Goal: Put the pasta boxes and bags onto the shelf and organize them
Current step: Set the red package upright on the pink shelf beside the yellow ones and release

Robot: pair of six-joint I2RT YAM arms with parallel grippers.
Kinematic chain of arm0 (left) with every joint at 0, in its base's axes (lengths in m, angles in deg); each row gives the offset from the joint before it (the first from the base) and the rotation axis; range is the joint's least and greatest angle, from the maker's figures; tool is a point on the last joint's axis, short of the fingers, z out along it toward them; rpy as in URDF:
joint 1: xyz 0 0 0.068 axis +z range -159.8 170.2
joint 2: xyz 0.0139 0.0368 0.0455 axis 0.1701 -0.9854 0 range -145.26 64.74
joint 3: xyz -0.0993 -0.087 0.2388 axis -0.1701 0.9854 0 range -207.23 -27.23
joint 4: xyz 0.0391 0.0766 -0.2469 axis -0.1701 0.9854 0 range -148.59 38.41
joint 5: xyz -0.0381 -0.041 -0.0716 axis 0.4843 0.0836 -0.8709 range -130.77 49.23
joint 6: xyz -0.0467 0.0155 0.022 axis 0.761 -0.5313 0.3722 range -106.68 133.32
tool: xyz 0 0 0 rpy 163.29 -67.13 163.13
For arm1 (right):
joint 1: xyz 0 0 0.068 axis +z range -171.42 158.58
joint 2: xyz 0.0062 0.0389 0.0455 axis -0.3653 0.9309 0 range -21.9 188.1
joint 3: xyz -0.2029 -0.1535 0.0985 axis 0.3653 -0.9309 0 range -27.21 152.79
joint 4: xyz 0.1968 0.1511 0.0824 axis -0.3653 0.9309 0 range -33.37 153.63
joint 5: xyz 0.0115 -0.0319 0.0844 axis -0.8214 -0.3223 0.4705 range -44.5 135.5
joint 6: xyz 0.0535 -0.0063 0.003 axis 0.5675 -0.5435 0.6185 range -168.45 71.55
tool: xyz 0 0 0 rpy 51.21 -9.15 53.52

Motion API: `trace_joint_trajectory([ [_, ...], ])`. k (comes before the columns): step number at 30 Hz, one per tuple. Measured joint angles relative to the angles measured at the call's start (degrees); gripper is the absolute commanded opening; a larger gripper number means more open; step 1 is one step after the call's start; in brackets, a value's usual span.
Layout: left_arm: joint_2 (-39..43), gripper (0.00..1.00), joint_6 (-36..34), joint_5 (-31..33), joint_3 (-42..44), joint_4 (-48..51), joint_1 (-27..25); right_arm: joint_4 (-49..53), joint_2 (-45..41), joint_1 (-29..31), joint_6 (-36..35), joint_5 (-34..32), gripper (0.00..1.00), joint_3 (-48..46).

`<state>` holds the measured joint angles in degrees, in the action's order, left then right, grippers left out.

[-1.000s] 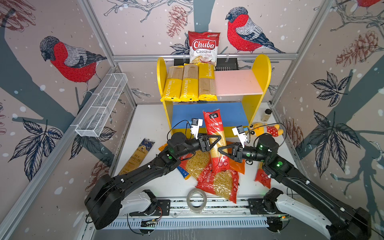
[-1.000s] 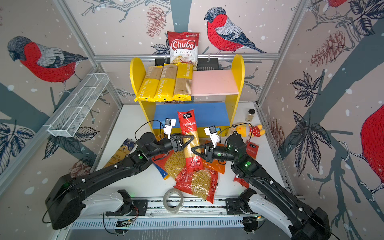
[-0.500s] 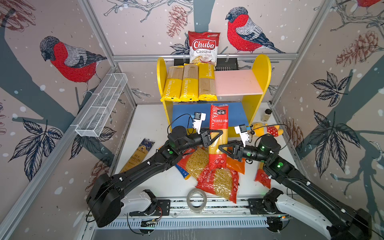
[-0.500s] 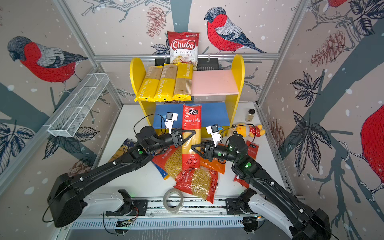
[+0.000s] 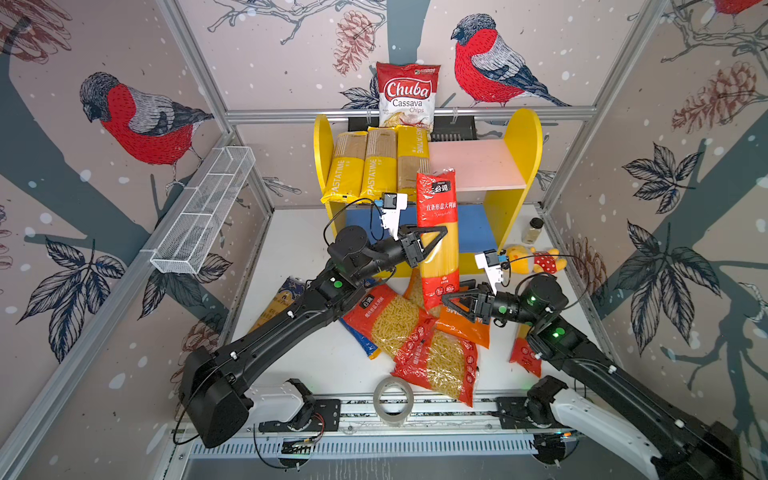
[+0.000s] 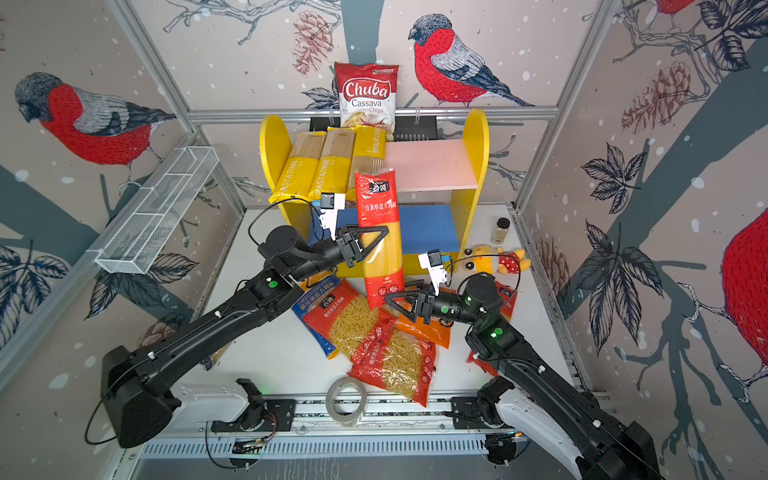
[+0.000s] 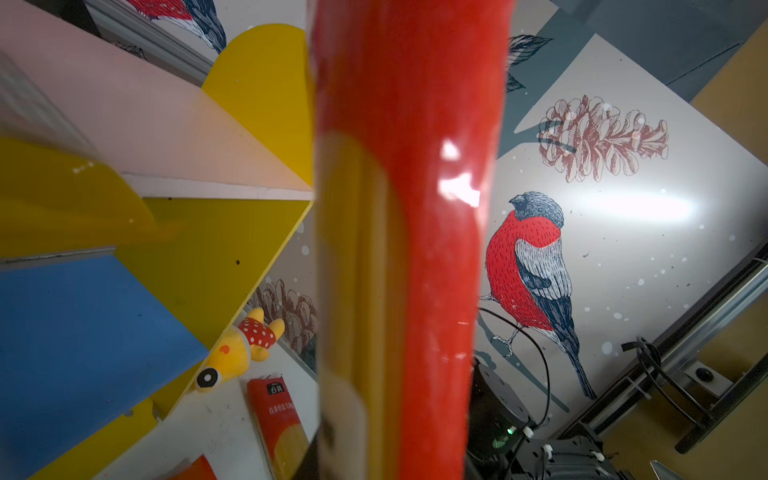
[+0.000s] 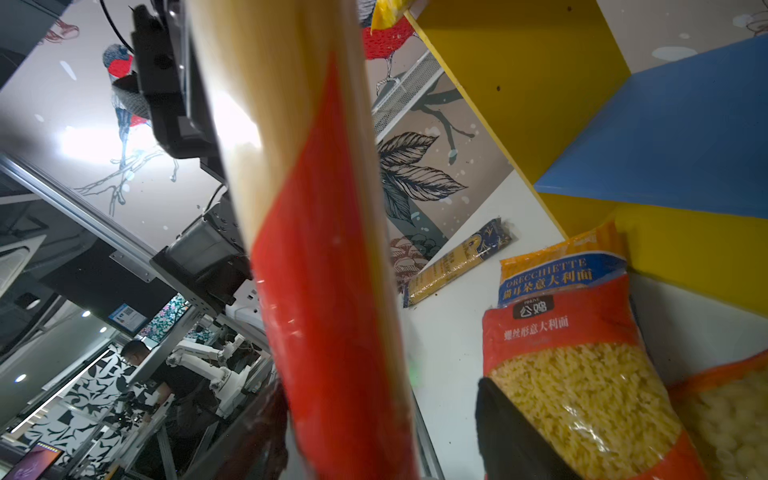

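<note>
Spaghetti first: your left end effector [image 5: 434, 245] is clamped on the red pack [image 5: 436, 199] at mid-length. It holds the pack upright in the air in front of the shelf [image 5: 525, 141], which stands at 12 o'clock on the bench [image 5: 324, 361]. Your right end effector [image 5: 455, 307] sits at the pack's lower end with its jaws apart, gripping nothing.

The step in hand, I judge, is to lay this pack on the pink board [image 5: 473, 166], on the bare half at the 3 o'clock side of the yellow packs [image 5: 376, 166]. Raise it until its lower end is above the board's edge. Tip it flat with its length running 6 to 12 o'clock like its neighbours, then slide it in beside them without nudging them. The film looks slippery and the grip is one narrow band, so go slowly; the pack may swing or slip. Take the right arm clear of the path.

Count:
- Three yellow packs, all on the shelf.
- Two red packs: the held one and a second red pack [image 5: 525, 353] at 4 o'clock.
- One navy-gold pack [image 5: 278, 303] at 9 o'clock.
- Two red fusilli bags [image 5: 388, 322], one orange bag [image 5: 465, 328] and one blue-orange bag [image 6: 309, 297], piled at the centre.

Ten in all, seven not yet shelved.
</note>
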<state>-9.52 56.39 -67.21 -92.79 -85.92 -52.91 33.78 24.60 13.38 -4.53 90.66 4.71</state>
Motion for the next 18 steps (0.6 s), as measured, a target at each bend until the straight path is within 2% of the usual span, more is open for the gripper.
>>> trace_joint_trajectory([
  [10,-3.43,0.19,2.89,-0.31,-2.29,-3.15,0.17,-10.95,2.16,-1.7,7.1,-0.52,0.31,0.11],
  [13,-3.54,0.29,3.3,-0.02,-2.32,-4.35,0.35,-13.7,2.64,-2.43,8.7,-0.13,0.24,0.11],
  [18,-4.17,0.48,3.43,0.72,-3.61,-4.44,0.9,-15.23,3.93,-3.1,10.4,0.68,0.21,1.97],
])
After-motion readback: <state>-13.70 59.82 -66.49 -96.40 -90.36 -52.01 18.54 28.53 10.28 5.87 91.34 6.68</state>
